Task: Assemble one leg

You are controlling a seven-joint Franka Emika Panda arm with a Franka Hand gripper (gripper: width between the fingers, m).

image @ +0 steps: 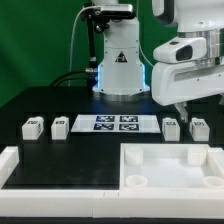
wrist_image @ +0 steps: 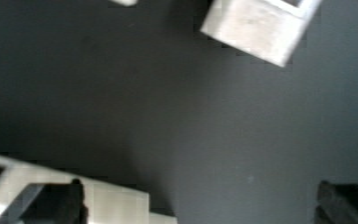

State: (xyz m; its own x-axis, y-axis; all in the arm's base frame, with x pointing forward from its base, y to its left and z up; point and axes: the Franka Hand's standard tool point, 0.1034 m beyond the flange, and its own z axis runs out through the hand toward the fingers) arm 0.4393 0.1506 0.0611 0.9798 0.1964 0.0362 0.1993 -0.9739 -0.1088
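Four small white legs with tags stand in a row on the black table: two at the exterior view's left [image: 32, 127] [image: 59, 126] and two at its right [image: 171, 127] [image: 199, 127]. My gripper [image: 180, 107] hangs just above and behind the two right legs, touching neither. In the wrist view my gripper [wrist_image: 197, 205] is open and holds nothing, its dark fingers [wrist_image: 43, 205] wide apart. A white piece [wrist_image: 119, 205] lies beside one finger; I cannot tell which part it is. Another white block [wrist_image: 256, 27] lies farther off.
The marker board [image: 115, 124] lies between the two pairs of legs. The large white tray-like piece [image: 125, 168] lies at the front right. A white L-shaped wall [image: 14, 165] runs along the front left. The robot base [image: 118, 60] stands behind.
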